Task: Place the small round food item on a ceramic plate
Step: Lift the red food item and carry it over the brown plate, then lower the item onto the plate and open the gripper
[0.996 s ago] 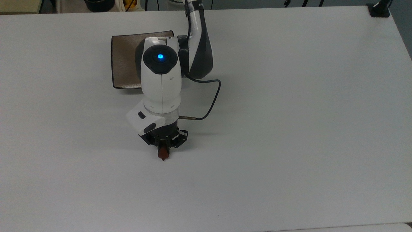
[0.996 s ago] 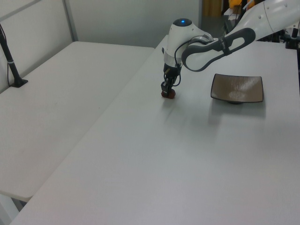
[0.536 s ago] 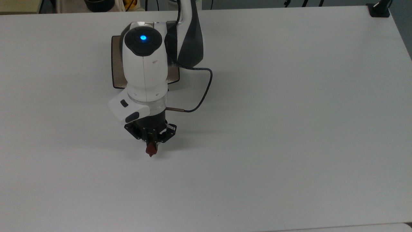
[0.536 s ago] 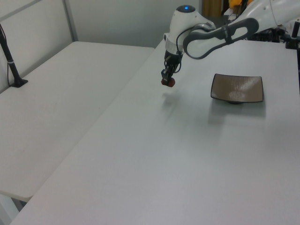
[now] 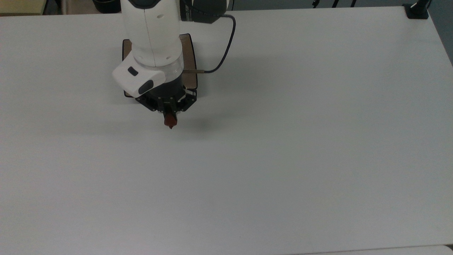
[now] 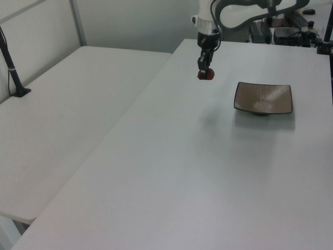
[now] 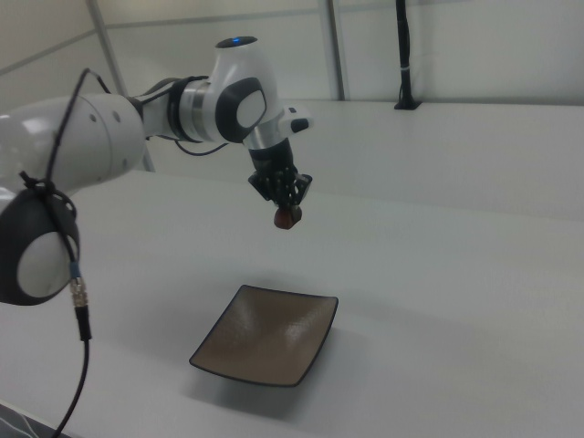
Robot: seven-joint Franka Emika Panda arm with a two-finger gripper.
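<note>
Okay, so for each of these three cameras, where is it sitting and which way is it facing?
Top view: overhead, looking down on the white table; wrist, cable and gripper holding the small round food item.
Left view: raised at one table end, looking along it; arm entering at top, ceramic plate to the left view's right.
Right view: low beside the arm's base, looking across the plate; arm entering at left.
All three share gripper, item and plate.

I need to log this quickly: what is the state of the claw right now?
Claw: closed on the small round food item, held in the air, not yet over the ceramic plate.
</note>
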